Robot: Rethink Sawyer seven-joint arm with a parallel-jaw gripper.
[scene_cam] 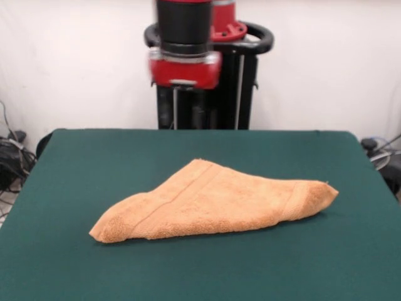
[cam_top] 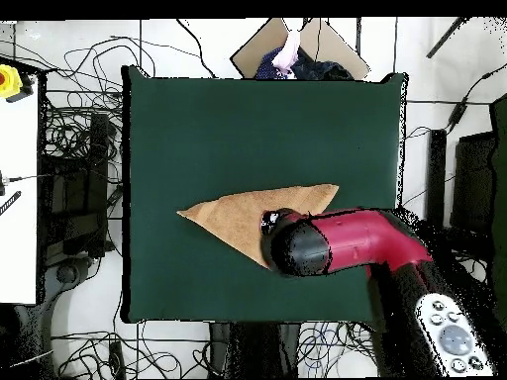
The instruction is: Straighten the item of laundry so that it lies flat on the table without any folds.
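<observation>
The orange-tan towel (scene_cam: 213, 204) lies on the dark green table (scene_cam: 94, 163), folded over into a rough triangle with a band stripe along the top layer. One thick folded corner points to the front-view right and a rounded one to the left. No label shows. My gripper (scene_cam: 185, 74) hangs high above the table's far side, well above the towel and not touching it. In the overhead view the red arm (cam_top: 337, 242) reaches over the table (cam_top: 198, 119) and hides part of the towel (cam_top: 238, 213). The gripper itself shows at the end of the arm there.
The black pedestal (scene_cam: 207, 106) stands behind the table's far edge. In the overhead view a few cloths and a cardboard piece (cam_top: 332, 40) show beyond the opposite edge. Cables cover the floor around the table. Green cloth surrounds the towel on all sides.
</observation>
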